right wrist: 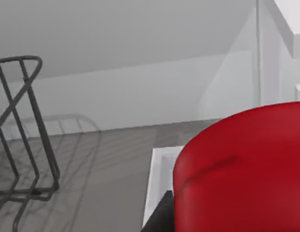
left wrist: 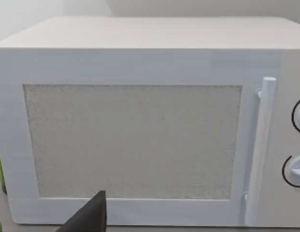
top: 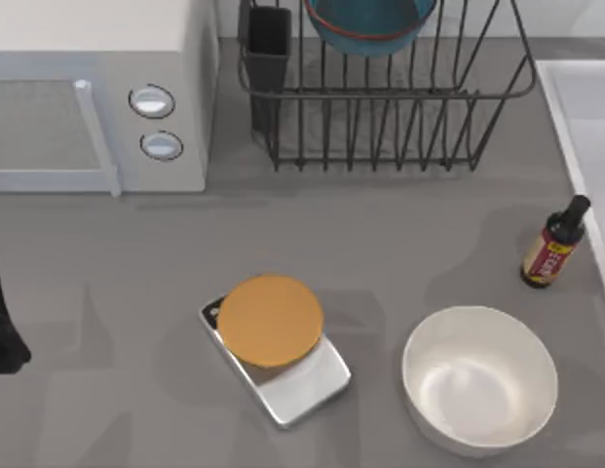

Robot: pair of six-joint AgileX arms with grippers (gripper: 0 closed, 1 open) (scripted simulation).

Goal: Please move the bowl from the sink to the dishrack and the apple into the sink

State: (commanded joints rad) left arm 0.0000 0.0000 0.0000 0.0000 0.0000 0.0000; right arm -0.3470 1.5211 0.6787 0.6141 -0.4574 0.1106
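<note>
Bowl (top: 368,24) already sits in the dishrack (top: 380,97) at the upper middle of the top view, so the first half of the task looks done and the apple step is in hand. In the right wrist view the apple (right wrist: 241,169) looms very close to the camera in the lower right of the frame, with the sink (right wrist: 157,179) rim just below and behind it; I judge that the right gripper is carrying it over the basin, though I cannot tell whether its fingers are pinching the fruit or spread. In the top view the sink (top: 580,127) lies at the right edge of the frame. The next move calls for lowering the apple well inside the rim before letting go, so it does not roll onto the table. My left arm is parked at the left edge, facing the microwave (left wrist: 140,130); I cannot tell how its fingers stand.
</note>
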